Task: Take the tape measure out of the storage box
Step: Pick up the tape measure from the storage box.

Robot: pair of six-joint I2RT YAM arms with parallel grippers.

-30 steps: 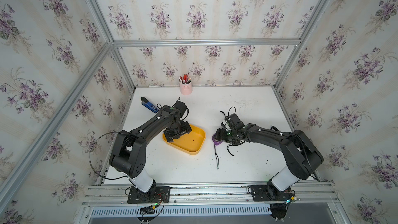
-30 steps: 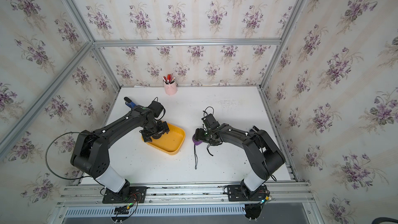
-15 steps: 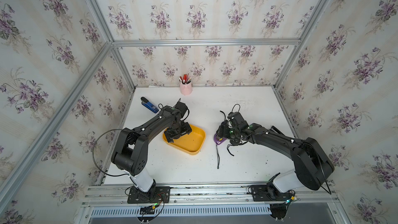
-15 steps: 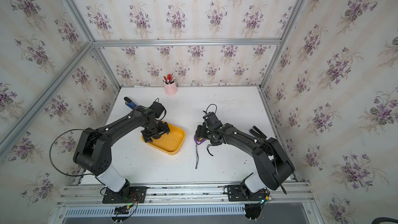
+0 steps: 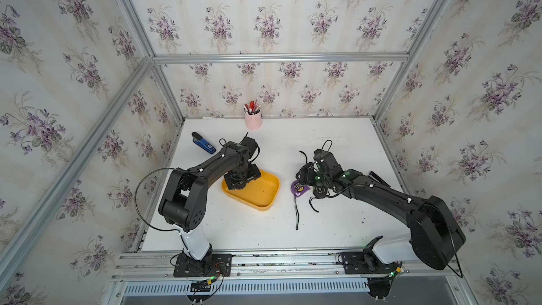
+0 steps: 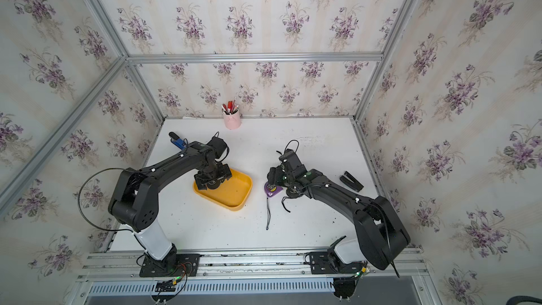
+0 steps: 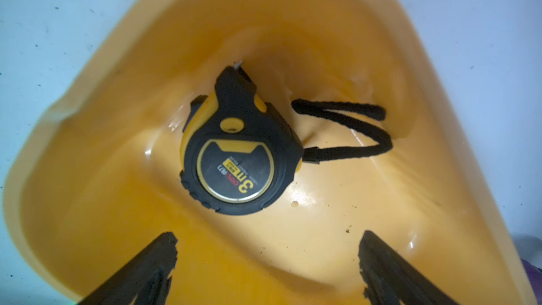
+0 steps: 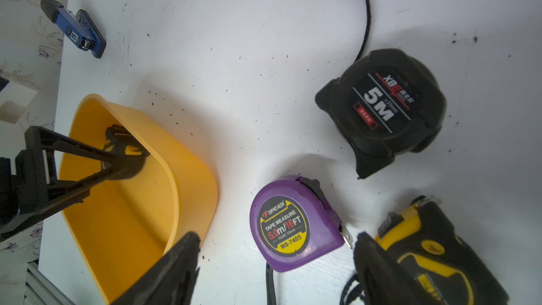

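Right of the storage box [image 5: 261,206] I see 3 loose ones: purple tape [image 8: 293,224], black tape [image 8: 381,104], yellow-black tape [image 8: 431,253]. The tape measure [image 7: 237,156] sits in the box's far-left end. My left gripper [image 7: 268,243] hovers over it, spread wide, empty; right gripper [image 8: 275,240] gapes above the purple tape, empty.

Got the storage box [image 5: 259,193] a bit left of centre on the table [image 5: 234,230], with the tape measure [image 7: 234,156] lying flat inside, toward its far-left end. Just right of the box, out on the table and not touching it: a second tape measure [image 8: 293,224]. Further right again, a third tape measure [image 8: 384,107] on the far side and a fourth tape measure [image 8: 425,247] on the near side. Way back by the far wall, a pen cup [image 5: 253,120]; off to the far left, a stapler [image 5: 203,143].
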